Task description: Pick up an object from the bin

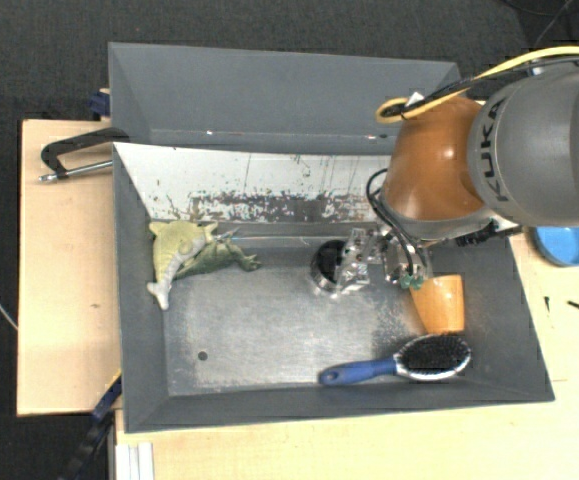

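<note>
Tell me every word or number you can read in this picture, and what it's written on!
"KUKA": dark letters running sideways on the robot's big grey round arm, next to its orange cover.
Nothing else can be read. The blue-handled black hairbrush, the orange block and the green toy animal show no writing, and the dark marks on the back wall of the grey metal bin are specks, not letters.

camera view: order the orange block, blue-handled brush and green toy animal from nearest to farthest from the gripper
1. orange block, just to the view's right of the gripper
2. blue-handled brush, along the bin's near wall, below the block
3. green toy animal, far over at the view's left side
</note>
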Controlling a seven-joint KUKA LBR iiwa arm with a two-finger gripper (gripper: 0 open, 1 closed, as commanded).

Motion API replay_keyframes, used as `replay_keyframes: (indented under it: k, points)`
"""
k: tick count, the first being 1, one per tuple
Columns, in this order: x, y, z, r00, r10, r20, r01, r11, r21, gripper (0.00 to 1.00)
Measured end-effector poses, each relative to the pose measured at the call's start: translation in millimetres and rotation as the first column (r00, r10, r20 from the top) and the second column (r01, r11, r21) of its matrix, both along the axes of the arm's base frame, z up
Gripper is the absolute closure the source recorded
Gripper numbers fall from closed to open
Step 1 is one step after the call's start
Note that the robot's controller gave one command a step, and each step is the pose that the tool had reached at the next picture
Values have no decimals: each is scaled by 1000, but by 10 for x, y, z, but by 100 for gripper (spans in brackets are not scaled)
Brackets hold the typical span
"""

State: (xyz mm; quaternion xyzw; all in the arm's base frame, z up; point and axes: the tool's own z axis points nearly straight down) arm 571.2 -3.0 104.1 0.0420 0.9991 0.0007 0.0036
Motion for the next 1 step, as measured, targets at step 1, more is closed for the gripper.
replay_keyframes:
  k: [1]
  points:
    - [238, -207, -168, 994, 105, -1, -105, 994, 5, 100]
